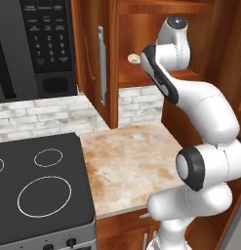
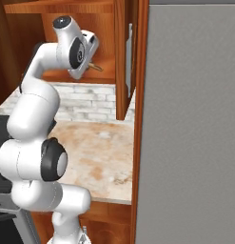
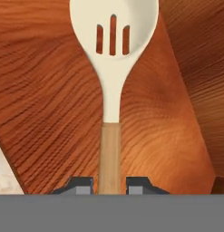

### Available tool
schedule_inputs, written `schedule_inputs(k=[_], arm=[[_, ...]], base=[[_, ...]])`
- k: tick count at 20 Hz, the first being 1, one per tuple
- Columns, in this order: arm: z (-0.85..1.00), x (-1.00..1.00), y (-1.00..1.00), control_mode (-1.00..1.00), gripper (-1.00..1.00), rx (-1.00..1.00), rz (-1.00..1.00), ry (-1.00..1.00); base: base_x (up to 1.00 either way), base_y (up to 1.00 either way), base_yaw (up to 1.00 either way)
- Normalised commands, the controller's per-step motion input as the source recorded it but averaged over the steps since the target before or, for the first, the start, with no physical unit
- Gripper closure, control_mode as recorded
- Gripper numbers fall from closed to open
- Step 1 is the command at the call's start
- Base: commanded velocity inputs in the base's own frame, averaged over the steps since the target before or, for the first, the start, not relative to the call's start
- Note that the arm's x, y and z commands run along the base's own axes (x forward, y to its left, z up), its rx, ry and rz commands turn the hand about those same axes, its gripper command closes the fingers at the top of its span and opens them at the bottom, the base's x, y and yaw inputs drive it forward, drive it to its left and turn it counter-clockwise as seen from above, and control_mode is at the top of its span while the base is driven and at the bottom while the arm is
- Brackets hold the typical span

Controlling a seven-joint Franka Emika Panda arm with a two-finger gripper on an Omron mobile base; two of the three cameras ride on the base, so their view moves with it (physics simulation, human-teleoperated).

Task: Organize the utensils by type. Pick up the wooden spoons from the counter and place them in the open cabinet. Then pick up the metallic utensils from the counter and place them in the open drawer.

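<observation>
The wooden spoon [image 3: 111, 90] has a cream slotted bowl with three slits and a tan wooden handle. The arm reaches up from the base into the open cabinet [image 1: 156, 68], its hand above the inner shelf. The fingers [image 3: 81, 185] are open around the handle's end. The spoon's long axis runs straight out from the gripper [image 3: 110, 186], bowl pointing away, over the shelf's reddish-brown wood, well above the surface [image 1: 127, 161].
</observation>
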Motion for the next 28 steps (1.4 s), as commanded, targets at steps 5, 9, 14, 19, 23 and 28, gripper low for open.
schedule_inputs(k=[5, 9, 14, 19, 23, 28], arm=[[0.00, 0.06, 0.00, -1.00, 1.00, -0.08, 0.08, -0.25], [0.00, 0.28, 0.00, -1.00, 1.00, -0.01, 0.09, -0.04], [0.00, 0.48, 0.00, -1.00, 1.00, 0.00, 0.12, 0.00], [0.00, 0.45, 0.00, -1.00, 1.00, 0.00, 0.13, 0.00], [0.00, 0.43, 0.00, -1.00, 1.00, 0.00, 0.11, 0.00], [-0.02, 0.40, 0.01, -1.00, -1.00, -0.01, 0.06, -0.01]], base=[[0.00, 0.00, 0.00], [0.00, 0.00, 0.00], [0.00, 0.00, 0.00], [0.00, 0.00, 0.00], [0.00, 0.00, 0.00], [0.00, 0.00, 0.00]])
